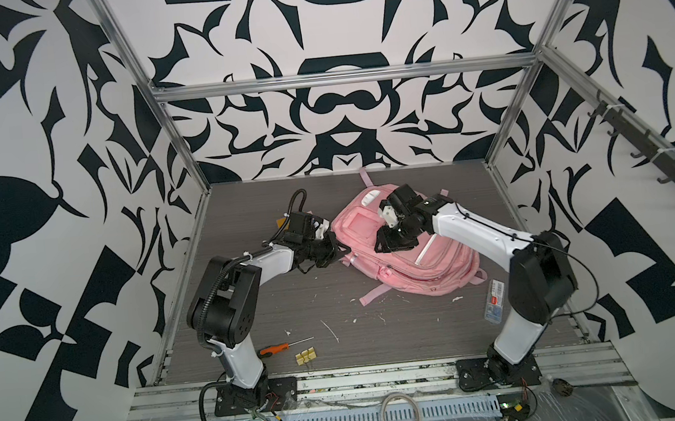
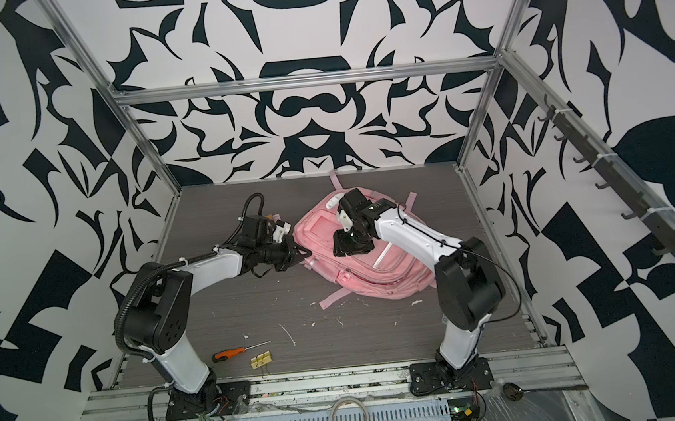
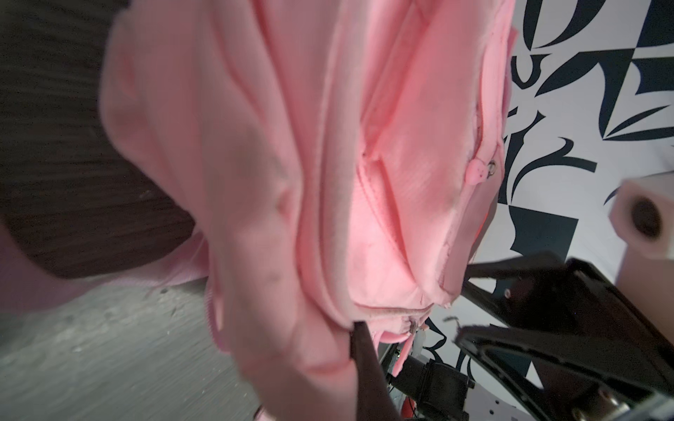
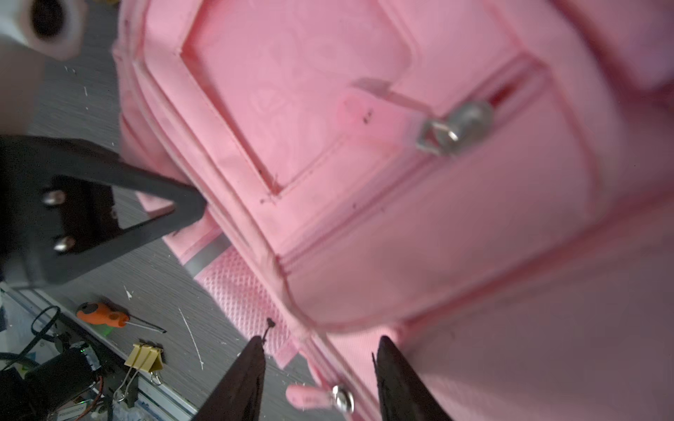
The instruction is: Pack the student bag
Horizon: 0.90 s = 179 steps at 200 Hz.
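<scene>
White shells, black joints and black cables cover the left arm (image 1: 241, 363) and right arm (image 1: 472, 224); the black left claw (image 1: 331, 250) shows silver screws (image 4: 54, 198).

We see the student bag (image 1: 406, 251) as soft, matt pink cloth, with an open-weave mesh panel (image 4: 240, 288) and a pale, shinier stripe (image 1: 427, 250). Its zip pull (image 4: 454, 127) is a pink tab on a bright metal slider. The bench (image 1: 277, 308) looks like matt grey wood-grain board, flecked with white. The screwdriver (image 1: 275, 349) has a glossy orange plastic handle and a thin metal shaft. The yellow binder clips (image 1: 306, 356) carry wire handles. The arm shells (image 1: 470, 225) are smooth, glossy white plastic.
</scene>
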Available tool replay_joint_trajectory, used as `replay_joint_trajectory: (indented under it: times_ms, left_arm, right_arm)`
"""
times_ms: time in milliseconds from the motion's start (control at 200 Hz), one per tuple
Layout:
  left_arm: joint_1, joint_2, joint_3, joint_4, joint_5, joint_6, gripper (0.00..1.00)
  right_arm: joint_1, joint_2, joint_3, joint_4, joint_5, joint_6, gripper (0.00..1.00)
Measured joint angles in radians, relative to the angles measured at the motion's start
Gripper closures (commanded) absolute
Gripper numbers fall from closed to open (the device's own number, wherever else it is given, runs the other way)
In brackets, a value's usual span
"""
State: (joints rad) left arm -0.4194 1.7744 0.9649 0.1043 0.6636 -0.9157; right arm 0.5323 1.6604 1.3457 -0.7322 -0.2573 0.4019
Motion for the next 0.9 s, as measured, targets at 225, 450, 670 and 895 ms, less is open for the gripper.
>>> replay_joint_trajectory:
  times_ms: [225,450,670,895]
  left_arm:
    - [-0.014,0.019,0.005,0.035,-0.029,-0.060,1.00]
    - [-0.032,0.037,0.013,0.065,-0.042,-0.085,1.00]
    - [-0.049,0.039,0.013,0.079,-0.051,-0.090,1.00]
    - [-0.072,0.039,0.013,0.087,-0.066,-0.091,1.00]
  right_arm:
    - [0.100,-0.254,-0.196,0.008,0.057,0.136,0.61]
    - [0.103,-0.183,-0.320,0.074,0.051,0.242,0.59]
    - [0.102,-0.135,-0.329,0.246,0.044,0.352,0.51]
    - [0.102,-0.134,-0.363,0.342,0.064,0.457,0.56]
